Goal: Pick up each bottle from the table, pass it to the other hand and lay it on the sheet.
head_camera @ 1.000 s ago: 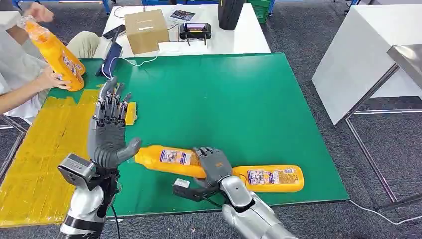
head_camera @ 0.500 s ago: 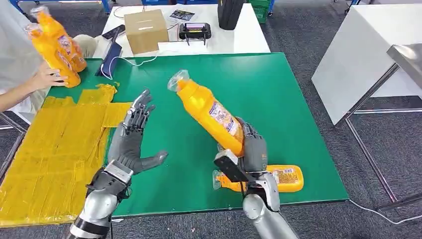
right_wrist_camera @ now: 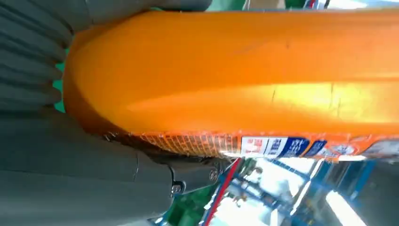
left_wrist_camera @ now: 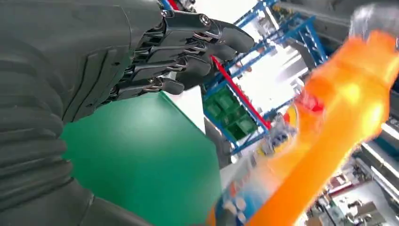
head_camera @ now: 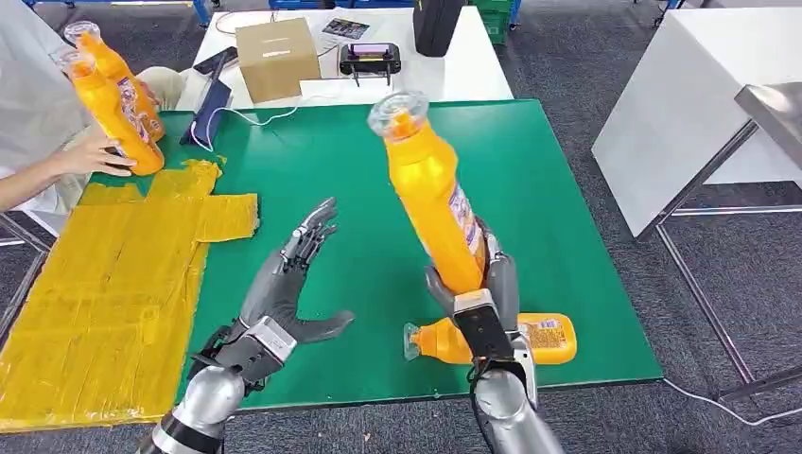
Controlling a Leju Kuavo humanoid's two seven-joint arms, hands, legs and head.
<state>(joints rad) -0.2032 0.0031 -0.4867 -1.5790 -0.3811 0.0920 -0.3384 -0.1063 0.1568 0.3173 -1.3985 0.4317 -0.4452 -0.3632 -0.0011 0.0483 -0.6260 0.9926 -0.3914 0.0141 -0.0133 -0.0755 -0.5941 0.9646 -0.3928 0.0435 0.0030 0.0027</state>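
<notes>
A green surface (head_camera: 378, 180) carried a yellow sheet (head_camera: 104, 284) at its left. The right hand (head_camera: 478, 284) held an orange bottle (head_camera: 430, 189) nearly upright by its base, fingers (head_camera: 501, 274) wrapped around it. The left hand (head_camera: 284, 293) hovered beside it, fingers (head_camera: 312, 227) spread, holding nothing. A second bottle (head_camera: 530, 339) lay near the surface's front edge.

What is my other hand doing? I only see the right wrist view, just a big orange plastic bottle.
Observer: The left hand is open, apart from the tall orange plastic bottle that the right hand holds nearly upright.
Operator: Are there more bottles?
Observer: One more orange bottle lies on the green table by your right wrist.
Operator: Where's the sheet?
Observer: The yellow sheet covers the table's left side.
</notes>
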